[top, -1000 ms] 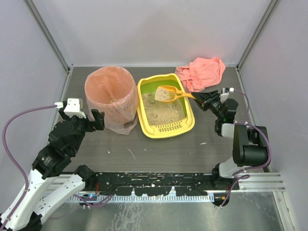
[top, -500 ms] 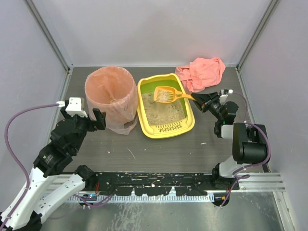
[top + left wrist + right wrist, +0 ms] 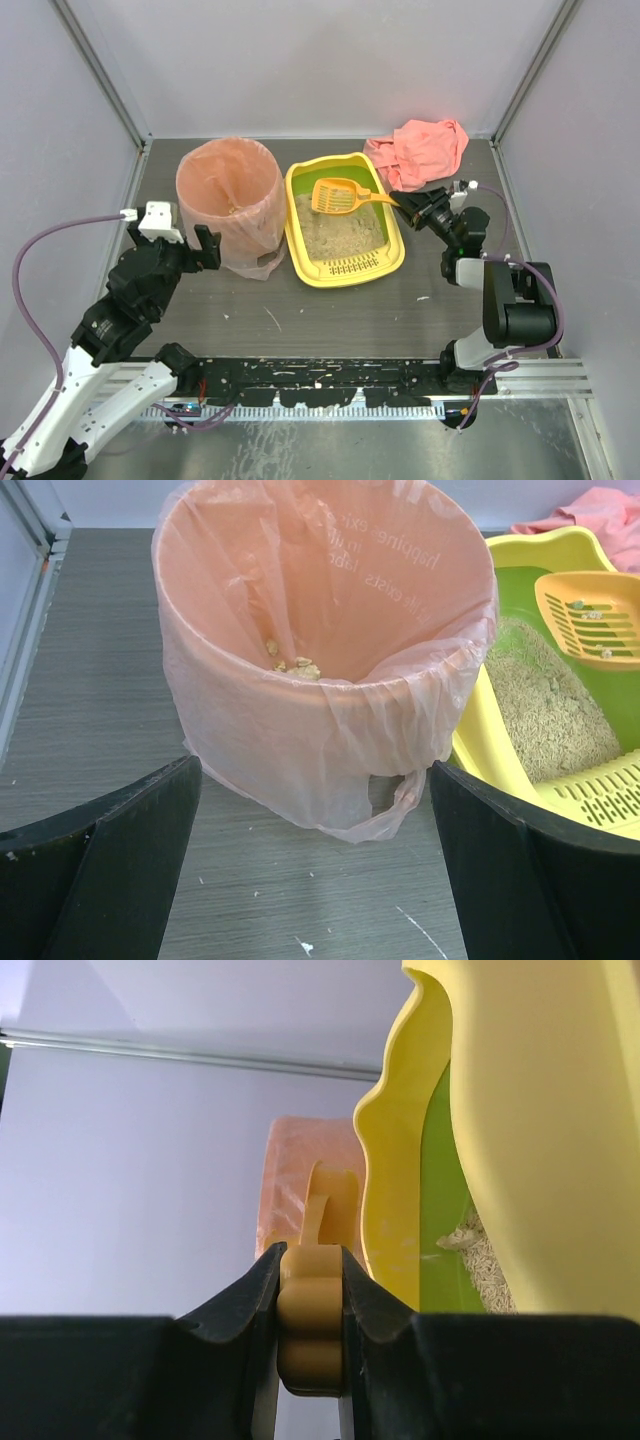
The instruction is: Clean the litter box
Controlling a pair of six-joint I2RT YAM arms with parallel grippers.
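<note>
**Litter box mid-table, scoop held over its far end**

Litter box [image 3: 347, 268] sits in the middle of the table [image 3: 330, 310], its slotted rim toward the arms. Beige litter is heaped in the near part and green floor shows bare at the far end. The right gripper [image 3: 412, 208] is clamped on the handle of an orange scoop [image 3: 338, 195], both fingers pressed against the handle's end just outside the box's right rim. The scoop's slotted head hangs over the far end of the box with a few small bits lying in it.

A round bin [image 3: 228, 205] lined with a pink bag stands just left of the box, with some clumps at its bottom. The left gripper [image 3: 205, 248] hovers at the bin's near side, jaws spread wide and holding nothing. A pink cloth [image 3: 420, 150] lies crumpled at the far right, near the box's far corner.
</note>
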